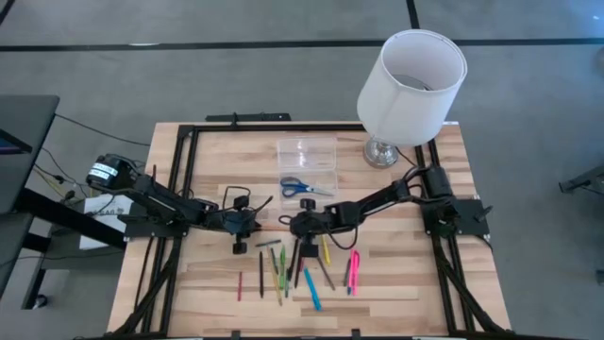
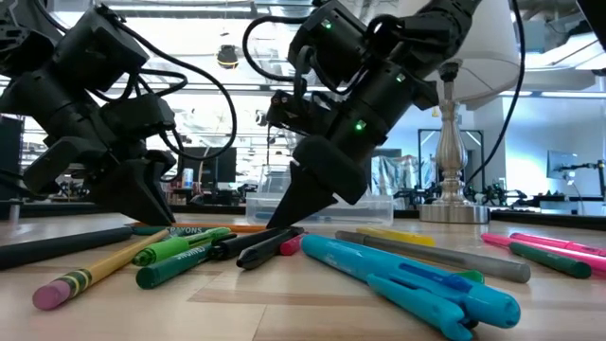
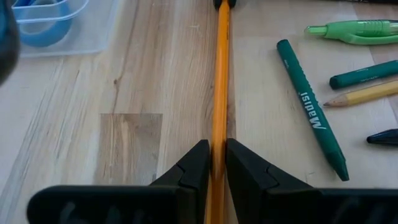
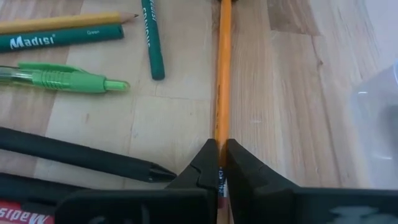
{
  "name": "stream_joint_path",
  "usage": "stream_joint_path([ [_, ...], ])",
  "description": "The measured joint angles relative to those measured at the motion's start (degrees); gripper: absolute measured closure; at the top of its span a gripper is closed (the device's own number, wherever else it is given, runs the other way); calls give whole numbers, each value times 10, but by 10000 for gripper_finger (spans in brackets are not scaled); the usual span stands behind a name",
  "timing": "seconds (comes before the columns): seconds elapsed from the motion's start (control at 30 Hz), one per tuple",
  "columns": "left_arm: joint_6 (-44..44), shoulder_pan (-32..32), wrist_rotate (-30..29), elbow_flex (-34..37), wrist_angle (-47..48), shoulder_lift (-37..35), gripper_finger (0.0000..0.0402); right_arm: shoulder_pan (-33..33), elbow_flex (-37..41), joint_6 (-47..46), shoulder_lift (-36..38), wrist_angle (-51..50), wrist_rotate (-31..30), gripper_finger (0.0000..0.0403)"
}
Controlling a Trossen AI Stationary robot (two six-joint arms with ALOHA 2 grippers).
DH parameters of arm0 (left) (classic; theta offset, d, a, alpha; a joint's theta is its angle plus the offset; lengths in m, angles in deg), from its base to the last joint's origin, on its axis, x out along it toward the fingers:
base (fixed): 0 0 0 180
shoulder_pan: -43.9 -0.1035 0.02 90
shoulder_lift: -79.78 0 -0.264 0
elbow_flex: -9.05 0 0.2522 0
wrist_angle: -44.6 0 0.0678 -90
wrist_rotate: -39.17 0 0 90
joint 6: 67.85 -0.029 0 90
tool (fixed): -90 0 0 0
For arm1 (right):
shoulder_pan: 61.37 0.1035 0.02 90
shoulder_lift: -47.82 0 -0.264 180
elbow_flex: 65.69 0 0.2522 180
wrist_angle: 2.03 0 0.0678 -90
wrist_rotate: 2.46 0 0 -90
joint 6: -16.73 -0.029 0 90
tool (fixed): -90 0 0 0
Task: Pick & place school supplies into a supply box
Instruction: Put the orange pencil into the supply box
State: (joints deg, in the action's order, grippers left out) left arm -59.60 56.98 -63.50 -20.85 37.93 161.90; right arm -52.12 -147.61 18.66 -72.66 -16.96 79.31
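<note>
Two grippers: both clamped on one orange pencil (image 3: 219, 93), at table centre.
Left gripper (image 1: 247, 223): at 9 o'clock of the pencil, jaws pinched on one end.
Right gripper (image 1: 289, 227): at 3 o'clock of it, jaws pinched on the other end.
Box (image 1: 307, 155): at 12 o'clock of the grippers, scissors (image 1: 304, 187) inside it.
Loose supplies (image 1: 283, 272): at 6 o'clock, spread on the table (image 1: 208, 161).
</note>
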Motion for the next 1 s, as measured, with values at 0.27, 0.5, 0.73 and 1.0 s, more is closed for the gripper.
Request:
stream_joint_path([
  [0.27, 5, 0, 1, 0, -1, 0, 352, 2, -66, 21, -3, -111, -19, 402],
  [0.5, 13, 0, 8, 0, -1, 0, 352, 4, -102, 42, -5, -165, -23, 400],
  [0.73, 14, 0, 9, 0, 0, 0, 352, 5, -113, 38, -4, -182, -22, 400],
  [1.0, 23, 0, 13, 0, 1, 0, 352, 0, -115, 7, -1, -211, 16, 397],
])
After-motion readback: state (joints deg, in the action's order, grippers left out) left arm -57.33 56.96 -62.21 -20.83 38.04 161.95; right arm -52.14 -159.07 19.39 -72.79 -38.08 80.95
